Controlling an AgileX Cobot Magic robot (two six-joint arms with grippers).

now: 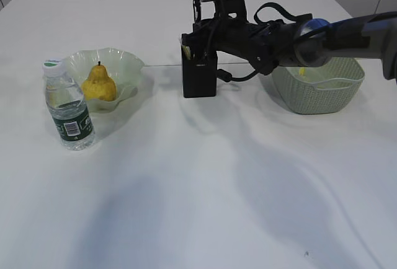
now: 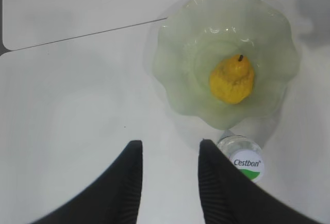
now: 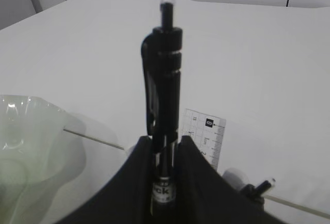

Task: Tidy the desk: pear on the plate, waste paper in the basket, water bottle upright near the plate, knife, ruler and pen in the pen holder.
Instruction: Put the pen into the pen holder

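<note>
A yellow pear (image 1: 99, 84) lies on the pale green wavy plate (image 1: 127, 61). Just in front of the plate the water bottle (image 1: 69, 105) stands upright. My right gripper (image 3: 165, 140) is shut on a black pen (image 3: 164, 79), held upright over the black pen holder (image 1: 200, 77). The clear ruler (image 3: 206, 137) sticks up behind the pen. From above, my left gripper (image 2: 170, 144) hangs open and empty beside the bottle cap (image 2: 246, 163), below the pear (image 2: 232, 79) and plate (image 2: 175, 38). I cannot make out the knife.
A green basket (image 1: 338, 92) with a bit of yellow paper (image 1: 302, 70) inside stands right of the pen holder, under my right arm. A seam in the white table (image 1: 186, 188) runs behind the plate.
</note>
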